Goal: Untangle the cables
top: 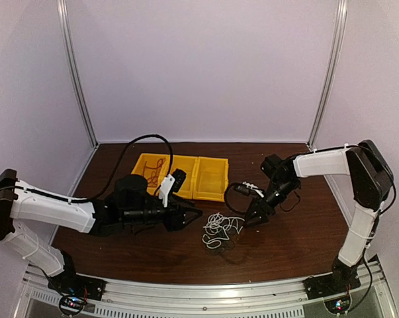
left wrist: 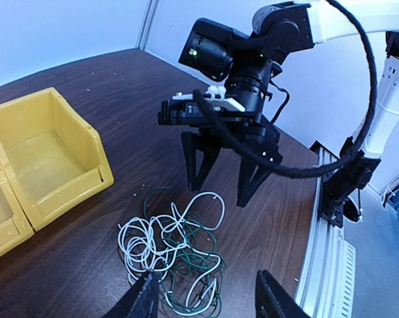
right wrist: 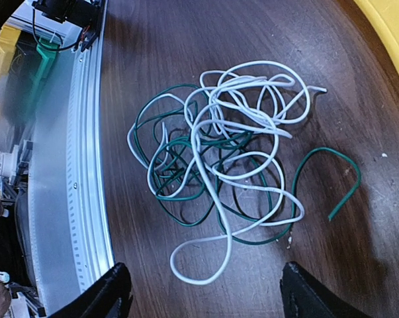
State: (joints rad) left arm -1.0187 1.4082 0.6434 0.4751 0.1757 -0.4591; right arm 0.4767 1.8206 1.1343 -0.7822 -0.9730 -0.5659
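A tangle of white and dark green cables (top: 220,229) lies on the brown table between my two grippers. In the left wrist view the cables (left wrist: 176,255) lie just ahead of my open left gripper (left wrist: 209,301), and one of its fingertips (left wrist: 146,285) hangs above the edge of the white loops. My right gripper (left wrist: 222,182) hangs open just above the right edge of the pile. In the right wrist view the cables (right wrist: 225,152) spread out ahead of the right gripper (right wrist: 209,298), with a white loop (right wrist: 199,265) reaching toward its open jaws. A reddish cable (top: 151,172) lies curled in the leftmost bin.
Three yellow bins (top: 209,179) stand in a row behind the pile, the nearest bin (left wrist: 60,156) empty. A metal rail (right wrist: 87,165) runs along the table's near edge, close to the cables. The left gripper (top: 196,215) and right gripper (top: 252,218) flank the tangle.
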